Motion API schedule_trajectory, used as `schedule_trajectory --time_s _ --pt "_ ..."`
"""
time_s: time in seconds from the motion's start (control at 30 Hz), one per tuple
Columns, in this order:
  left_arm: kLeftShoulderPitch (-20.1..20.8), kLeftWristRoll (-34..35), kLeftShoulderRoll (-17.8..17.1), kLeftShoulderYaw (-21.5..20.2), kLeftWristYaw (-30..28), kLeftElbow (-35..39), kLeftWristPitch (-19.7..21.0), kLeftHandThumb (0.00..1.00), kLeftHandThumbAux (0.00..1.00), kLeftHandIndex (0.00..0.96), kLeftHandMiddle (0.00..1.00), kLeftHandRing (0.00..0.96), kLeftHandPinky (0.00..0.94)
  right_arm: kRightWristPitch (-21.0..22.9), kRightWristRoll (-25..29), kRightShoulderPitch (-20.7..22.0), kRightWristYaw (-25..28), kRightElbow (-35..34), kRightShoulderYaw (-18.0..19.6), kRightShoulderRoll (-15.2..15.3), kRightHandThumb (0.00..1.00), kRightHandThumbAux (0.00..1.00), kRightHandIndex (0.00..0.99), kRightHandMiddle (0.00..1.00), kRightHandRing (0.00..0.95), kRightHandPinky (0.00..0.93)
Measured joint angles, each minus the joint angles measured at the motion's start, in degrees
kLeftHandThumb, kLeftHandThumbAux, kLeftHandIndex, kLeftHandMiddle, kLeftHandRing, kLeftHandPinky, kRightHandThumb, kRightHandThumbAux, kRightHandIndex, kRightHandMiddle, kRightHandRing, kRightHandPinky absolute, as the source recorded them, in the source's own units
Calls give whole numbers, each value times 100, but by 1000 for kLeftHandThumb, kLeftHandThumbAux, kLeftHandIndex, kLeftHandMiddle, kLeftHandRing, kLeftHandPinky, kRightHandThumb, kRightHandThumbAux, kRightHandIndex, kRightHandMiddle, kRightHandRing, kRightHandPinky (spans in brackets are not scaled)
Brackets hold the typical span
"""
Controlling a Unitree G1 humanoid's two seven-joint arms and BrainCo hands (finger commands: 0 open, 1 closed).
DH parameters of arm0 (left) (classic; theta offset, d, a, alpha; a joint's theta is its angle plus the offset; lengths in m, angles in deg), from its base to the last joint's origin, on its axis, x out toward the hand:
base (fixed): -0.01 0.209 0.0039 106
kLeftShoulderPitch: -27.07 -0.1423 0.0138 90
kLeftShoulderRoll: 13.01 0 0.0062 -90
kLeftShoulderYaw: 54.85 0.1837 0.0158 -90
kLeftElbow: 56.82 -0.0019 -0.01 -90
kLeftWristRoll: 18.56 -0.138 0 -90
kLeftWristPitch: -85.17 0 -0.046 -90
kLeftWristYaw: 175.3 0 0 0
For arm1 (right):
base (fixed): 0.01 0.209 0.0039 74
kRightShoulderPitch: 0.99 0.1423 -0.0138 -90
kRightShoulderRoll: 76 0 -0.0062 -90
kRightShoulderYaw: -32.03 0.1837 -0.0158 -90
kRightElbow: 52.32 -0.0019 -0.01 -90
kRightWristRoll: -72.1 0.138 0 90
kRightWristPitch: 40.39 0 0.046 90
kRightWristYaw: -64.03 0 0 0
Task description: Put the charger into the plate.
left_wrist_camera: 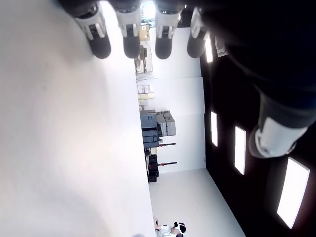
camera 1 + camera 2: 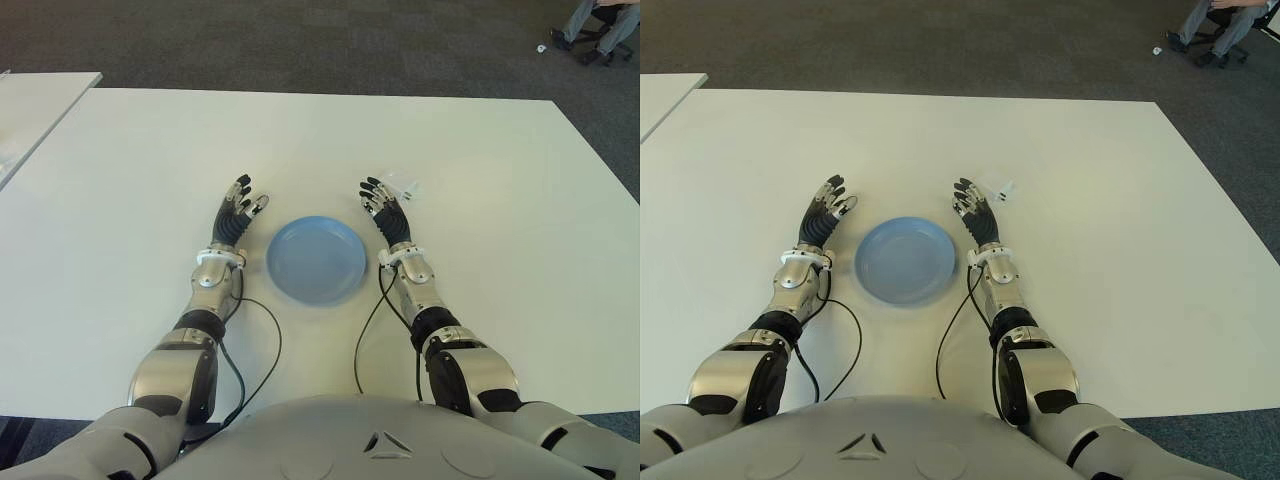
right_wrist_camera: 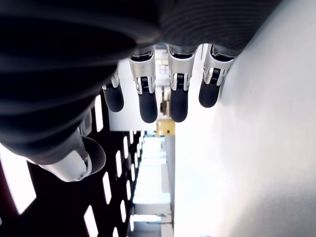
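A wide white table [image 2: 150,170] is seen filling most of the view, set on dark grey carpet [image 2: 300,40]. A second white tabletop [image 2: 35,100] is seen at the far left, and a seated person's legs [image 2: 595,25] at the far right corner. A blue plate [image 2: 316,260] is placed near the table's middle, between the two hands. The left hand [image 2: 236,215] is held just left of the plate, fingers spread and empty. The right hand [image 2: 388,212] is held just right of it, fingers likewise extended, nothing grasped. The small white charger [image 2: 404,187] is found on the table just beyond the right hand's fingertips, outside the plate.
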Motion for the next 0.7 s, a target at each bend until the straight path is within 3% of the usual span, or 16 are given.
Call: schedule_trajectory --time_s 0.3,0.7 --pt "20 -4 -2 9 16 19 111 0 544 0 34 31 50 221 -104 -561 -854 -1027 16 -137 57 710 81 96 95 140" --pt "14 -14 -1 31 58 78 162 0 555 0 43 41 61 49 -100 -937 -1303 -1526 64 -263 213 740 103 109 102 161"
